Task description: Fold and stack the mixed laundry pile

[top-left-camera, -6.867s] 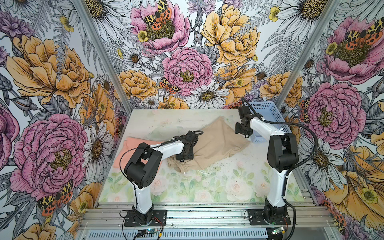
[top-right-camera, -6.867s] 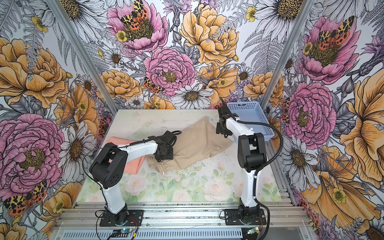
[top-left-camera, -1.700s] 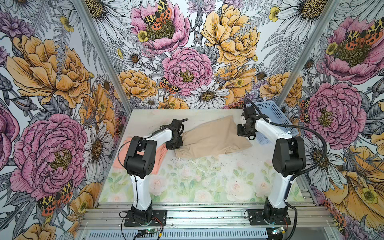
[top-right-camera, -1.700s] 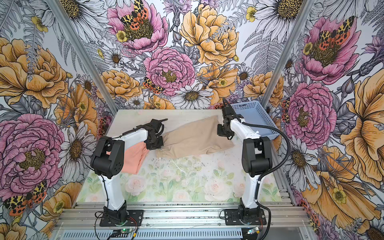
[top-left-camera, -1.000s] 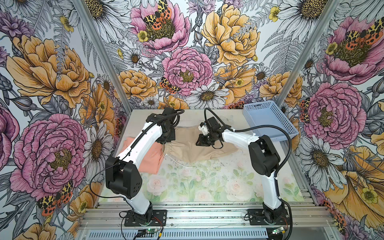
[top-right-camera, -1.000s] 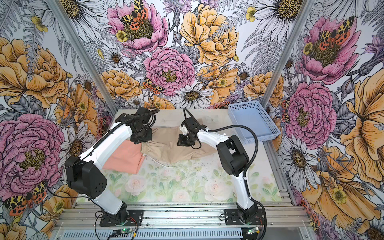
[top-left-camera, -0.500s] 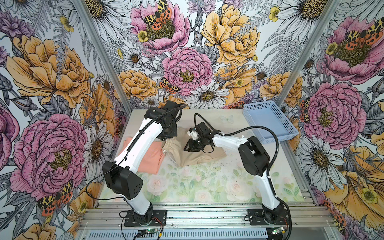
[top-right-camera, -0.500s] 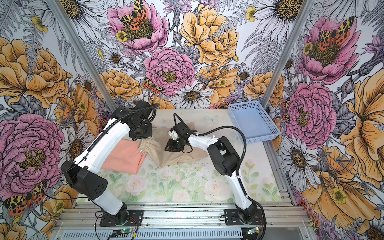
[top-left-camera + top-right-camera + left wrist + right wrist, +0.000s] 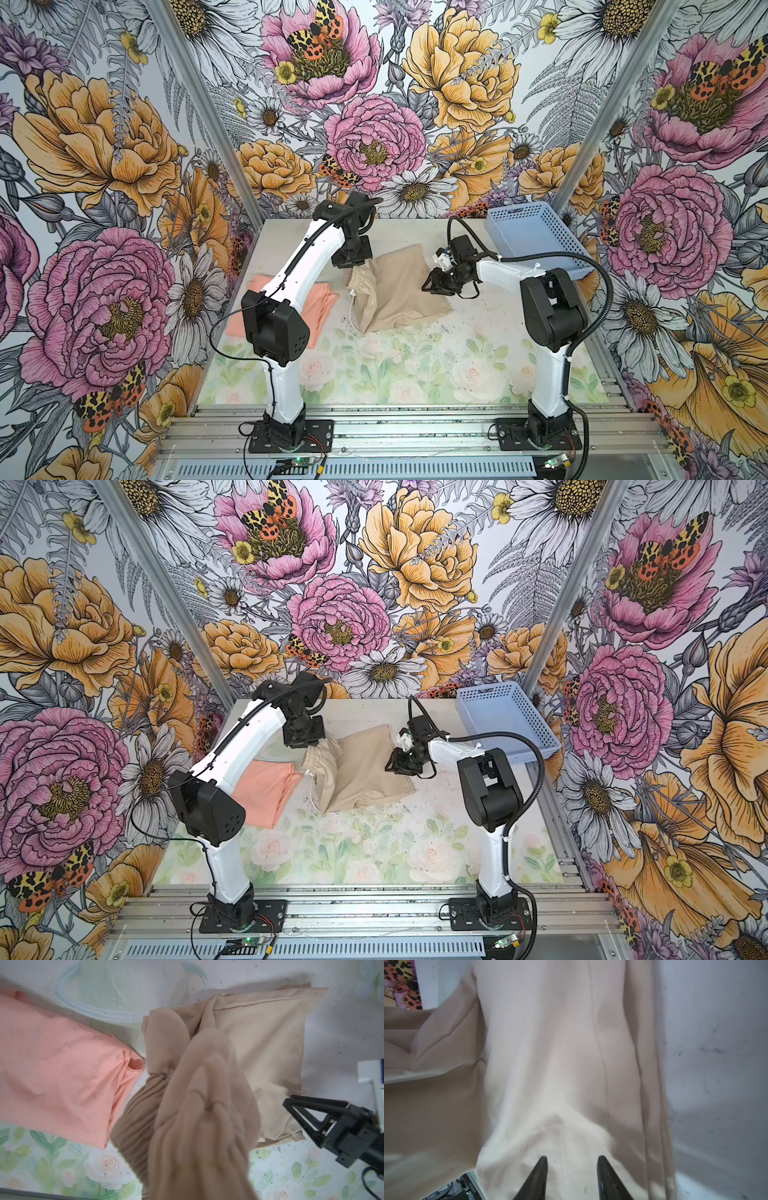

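Beige-tan soft garment with white drawstring (image 9: 399,291) folded mid-desk (image 9: 415,370). Left pincer (image 9: 354,266) clenched on its gathered waistband, raised. Right pincer (image 9: 429,286) released, tips apart over opposite edge. Peach-pink folded T-shirt (image 9: 320,297) just left of it; left arm nearer.

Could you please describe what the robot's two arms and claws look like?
The left arm and right arm are white tubes joined by blocky black housings, each trailing a black ribbed cable. The left claw and right claw are black; the right's fingers are hollow triangular frames tapering to points.
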Motion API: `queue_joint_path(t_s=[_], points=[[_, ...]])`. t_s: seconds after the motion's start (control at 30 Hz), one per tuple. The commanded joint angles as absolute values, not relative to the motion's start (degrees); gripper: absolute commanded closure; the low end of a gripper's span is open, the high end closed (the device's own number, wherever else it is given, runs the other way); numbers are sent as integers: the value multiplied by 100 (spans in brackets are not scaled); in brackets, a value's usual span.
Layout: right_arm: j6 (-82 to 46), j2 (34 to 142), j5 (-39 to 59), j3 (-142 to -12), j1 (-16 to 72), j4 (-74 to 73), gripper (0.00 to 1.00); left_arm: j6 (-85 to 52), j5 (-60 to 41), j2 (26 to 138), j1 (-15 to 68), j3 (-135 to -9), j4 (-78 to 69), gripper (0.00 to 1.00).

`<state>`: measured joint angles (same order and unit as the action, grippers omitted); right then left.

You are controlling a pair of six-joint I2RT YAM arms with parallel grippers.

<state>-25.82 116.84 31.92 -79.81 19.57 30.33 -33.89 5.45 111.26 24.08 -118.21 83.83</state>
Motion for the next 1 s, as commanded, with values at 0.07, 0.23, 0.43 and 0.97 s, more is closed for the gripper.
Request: queue_joint_path(t_s=[0.07,0.23,0.43,0.97], points=[[-2352,11852,3076,-7917,1983,3059,58,-3989,279,11512,2722,-12552,8279,100],[-2309,11960,3065,-7835,1985,3059,58,-4266,248,12095,2988,-13236,8279,100],[-2281,12002,3024,-7774,1983,3056,58,-4413,181,12772,3301,-13788,8279,100],[-2567,10383,2130,-7076,1455,3118,55,-4402,261,13478,3684,-14841,8269,12]])
